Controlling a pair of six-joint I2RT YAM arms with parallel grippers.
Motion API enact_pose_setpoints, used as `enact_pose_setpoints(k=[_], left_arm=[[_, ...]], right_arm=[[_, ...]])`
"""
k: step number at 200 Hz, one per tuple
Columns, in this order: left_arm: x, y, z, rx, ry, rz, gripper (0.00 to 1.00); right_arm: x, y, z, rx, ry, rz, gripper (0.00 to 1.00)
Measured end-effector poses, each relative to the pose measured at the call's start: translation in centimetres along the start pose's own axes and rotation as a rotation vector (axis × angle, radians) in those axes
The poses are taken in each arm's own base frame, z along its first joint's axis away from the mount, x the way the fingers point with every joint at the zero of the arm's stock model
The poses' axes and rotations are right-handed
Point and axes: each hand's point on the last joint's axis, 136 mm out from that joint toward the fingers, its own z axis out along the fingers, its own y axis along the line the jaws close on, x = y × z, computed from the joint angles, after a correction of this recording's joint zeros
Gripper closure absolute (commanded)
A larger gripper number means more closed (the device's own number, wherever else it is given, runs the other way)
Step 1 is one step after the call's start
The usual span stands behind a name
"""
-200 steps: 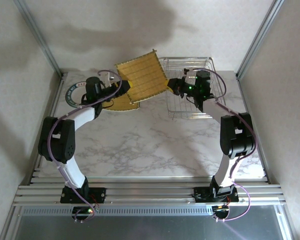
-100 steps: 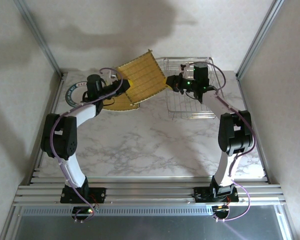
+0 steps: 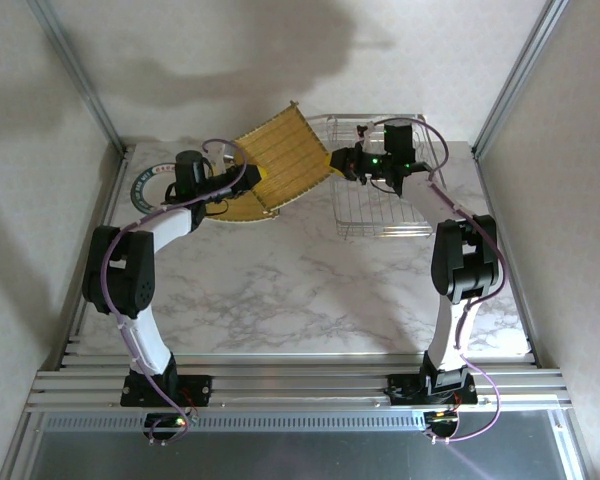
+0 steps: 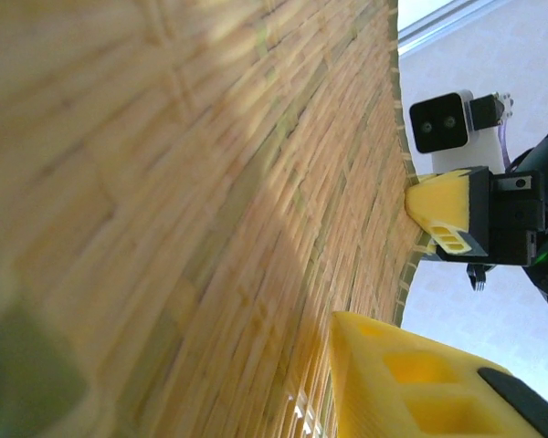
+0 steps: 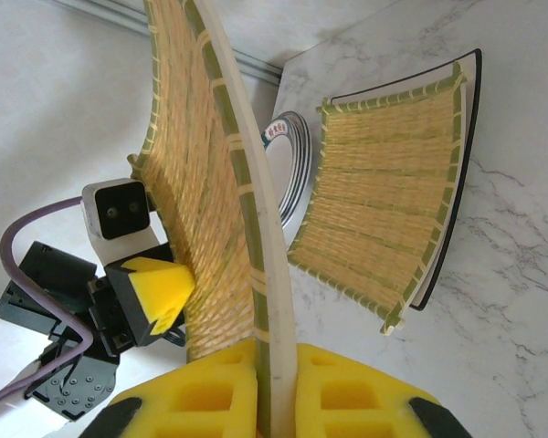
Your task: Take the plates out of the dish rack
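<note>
handover, I'd say; the right gripper (image 5: 276,374) pinches the yellow plate (image 3: 285,158); can't tell if left grips it too; it must have hold before right releases

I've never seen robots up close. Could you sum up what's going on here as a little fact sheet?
held item: square mustard-yellow plate, tilted, up in the air beside the dish rack
right jaws: shut on one edge of that plate
left jaws: at the opposite edge, one finger against the plate's face; whether they grip it is unclear
on the table: a second square plate lying flat, next to a round teal-rimmed plate
</note>
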Motion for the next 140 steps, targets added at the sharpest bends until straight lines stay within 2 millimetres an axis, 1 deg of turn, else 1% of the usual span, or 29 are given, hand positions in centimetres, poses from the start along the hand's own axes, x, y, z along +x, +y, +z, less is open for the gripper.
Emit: enact_pose_setpoints(k=[38,52,80,110,140], left_arm=[[0.0,0.0,-0.1,0.002,0.003,0.005,0.67],[0.0,0.0,-0.1,0.004,0.005,0.008,0.64],[-0.1,0.1,-0.3,0.003,0.002,0.006,0.64],[-1.0,0.5,-1.1,-0.011,-0.019,-0.007,0.64],[-1.7,0.2,-1.8,-0.012,-0.039,-0.001,0.64]], right_arm=[[0.0,-0.1,-0.1,0.0,0.001,0.003,1.0],[0.0,-0.1,-0.1,0.0,0.001,0.004,1.0],[-0.1,-0.2,-0.1,0.001,-0.001,0.001,1.0],[-0.6,-0.6,-0.7,0.009,-0.016,-0.002,1.0],[-1.1,-1.0,-1.2,0.015,-0.032,-0.001,1.0]])
